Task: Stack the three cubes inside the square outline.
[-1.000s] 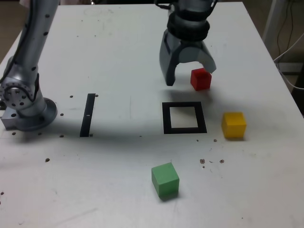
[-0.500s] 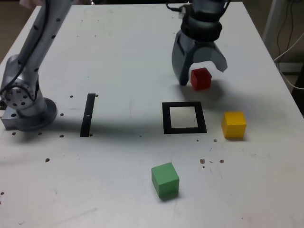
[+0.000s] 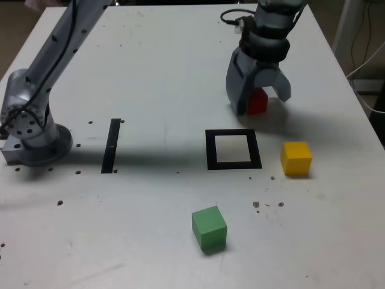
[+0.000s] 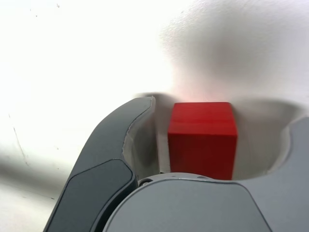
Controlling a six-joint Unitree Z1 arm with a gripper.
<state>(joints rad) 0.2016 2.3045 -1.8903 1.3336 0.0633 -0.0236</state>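
Red cube (image 4: 203, 140) btwn open fingers (image 4: 142, 140), gap on both sides.

Grey arm (image 3: 51, 66), round grey base (image 3: 45, 147), thin black cable (image 3: 57, 60), curved grey jaws (image 3: 258, 81)

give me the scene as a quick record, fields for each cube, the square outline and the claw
red cube: between the claw's jaws, on the table
yellow cube: outside the outline, beyond its right side in the exterior view
green cube: nearest the exterior view's bottom edge, outside the outline
square outline: black, no cube inside
claw: open around the red cube, a gap showing on each side
stack: none
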